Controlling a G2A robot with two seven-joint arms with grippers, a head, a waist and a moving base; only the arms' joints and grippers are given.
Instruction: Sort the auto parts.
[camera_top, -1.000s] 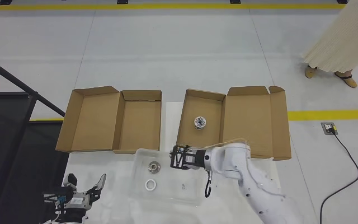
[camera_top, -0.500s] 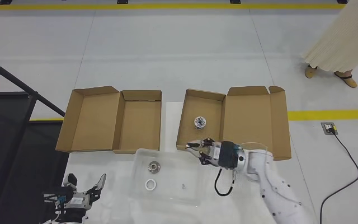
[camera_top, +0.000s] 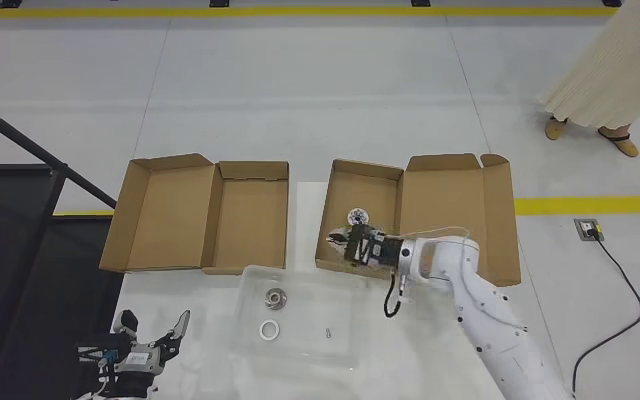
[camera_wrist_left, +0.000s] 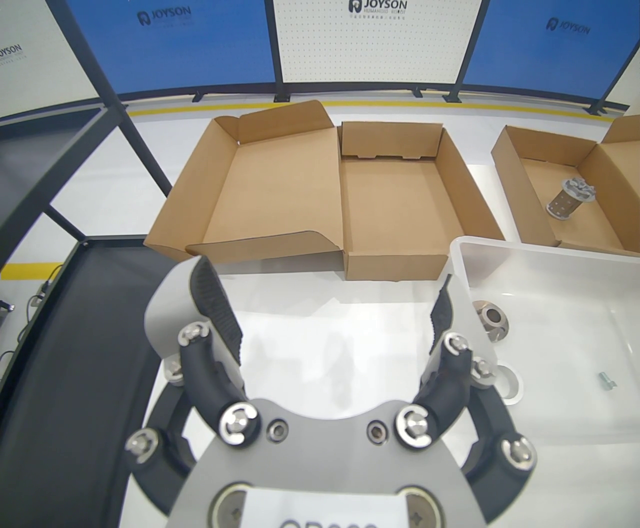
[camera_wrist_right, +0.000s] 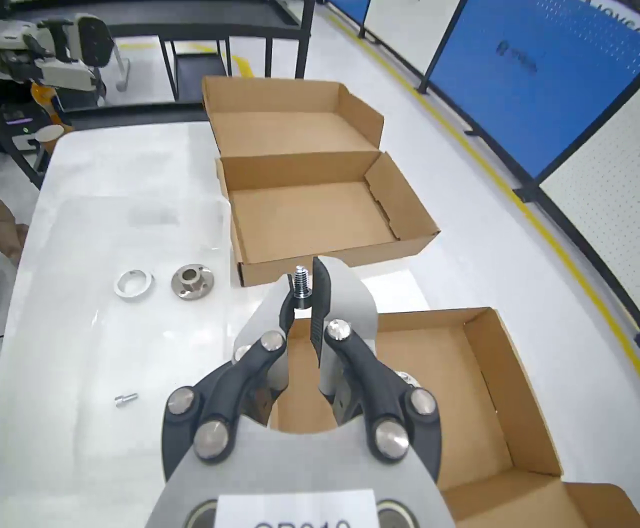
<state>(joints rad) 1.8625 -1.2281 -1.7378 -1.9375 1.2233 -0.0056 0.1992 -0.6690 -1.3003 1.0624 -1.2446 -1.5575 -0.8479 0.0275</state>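
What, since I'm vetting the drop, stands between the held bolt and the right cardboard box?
Nothing visible: the right gripper holds the small silver threaded bolt over an edge of the open brown cardboard box.

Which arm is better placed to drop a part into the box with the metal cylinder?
Right. The right gripper is shut on a small bolt and is over that box. The left gripper is open and empty, on the other side of the clear bin.
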